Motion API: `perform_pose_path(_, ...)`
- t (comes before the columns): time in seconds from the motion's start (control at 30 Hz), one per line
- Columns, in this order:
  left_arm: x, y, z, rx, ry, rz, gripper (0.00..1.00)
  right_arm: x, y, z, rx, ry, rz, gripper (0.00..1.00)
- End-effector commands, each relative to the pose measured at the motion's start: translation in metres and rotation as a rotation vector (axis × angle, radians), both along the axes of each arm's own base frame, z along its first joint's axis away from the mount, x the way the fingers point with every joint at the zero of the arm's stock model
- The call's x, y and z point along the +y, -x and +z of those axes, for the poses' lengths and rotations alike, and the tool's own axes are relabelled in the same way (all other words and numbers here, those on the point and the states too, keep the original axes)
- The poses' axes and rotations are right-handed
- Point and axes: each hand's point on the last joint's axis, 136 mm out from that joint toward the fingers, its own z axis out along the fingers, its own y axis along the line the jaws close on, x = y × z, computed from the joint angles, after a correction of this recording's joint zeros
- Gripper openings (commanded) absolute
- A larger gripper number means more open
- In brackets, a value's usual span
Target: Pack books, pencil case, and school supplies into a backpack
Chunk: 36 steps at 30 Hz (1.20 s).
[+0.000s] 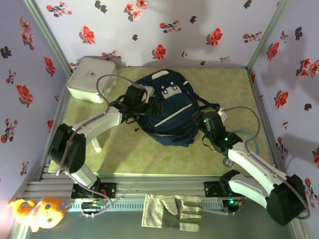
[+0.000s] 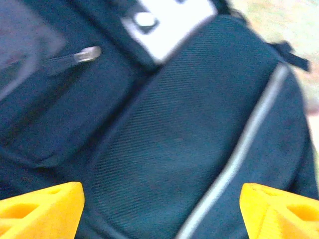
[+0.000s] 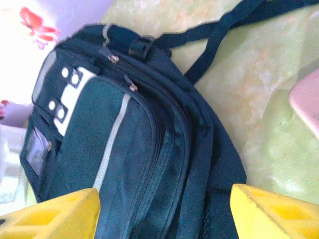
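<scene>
The left gripper point(image 2: 159, 211), over the backpack point(image 1: 167, 114), and right gripper point(image 3: 164, 211), at its four o'clock, both gape empty. Unzipping it seems next.

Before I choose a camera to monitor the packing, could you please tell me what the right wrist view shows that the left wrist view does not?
Right wrist view: a dark strap across the table and a pale-pink corner, likely the pencil case, at the right edge. Left wrist view: a close-up of a silver zipper pull. Both: the backpack, its pale stripe and light patch, with the left gripper and right gripper each open.
</scene>
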Motion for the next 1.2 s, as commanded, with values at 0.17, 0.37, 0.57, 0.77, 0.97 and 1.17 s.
perform_pose_path(0.17,0.08,-0.015,-0.06,0.202,0.033,0.36,0.74,0.041,-0.017,-0.026,0.095,-0.039,0.143,0.69)
perform_pose_path(0.37,0.103,-0.017,-0.093,0.267,-0.04,0.462,0.61,0.042,-0.019,-0.05,0.158,0.002,0.15,0.68)
perform_pose_path(0.57,0.121,-0.025,-0.115,0.295,-0.016,0.554,0.48,0.039,-0.02,-0.066,0.192,0.029,0.143,0.67)
perform_pose_path(0.77,0.102,-0.038,-0.117,0.307,0.061,0.509,0.48,0.041,-0.023,-0.075,0.215,0.024,0.147,0.66)
perform_pose_path(0.97,0.092,-0.046,-0.116,0.297,0.109,0.489,0.5,0.041,-0.024,-0.08,0.226,0.024,0.145,0.66)
perform_pose_path(1.17,0.083,-0.049,-0.118,0.31,0.17,0.476,0.43,0.042,-0.026,-0.085,0.238,0.024,0.15,0.64)
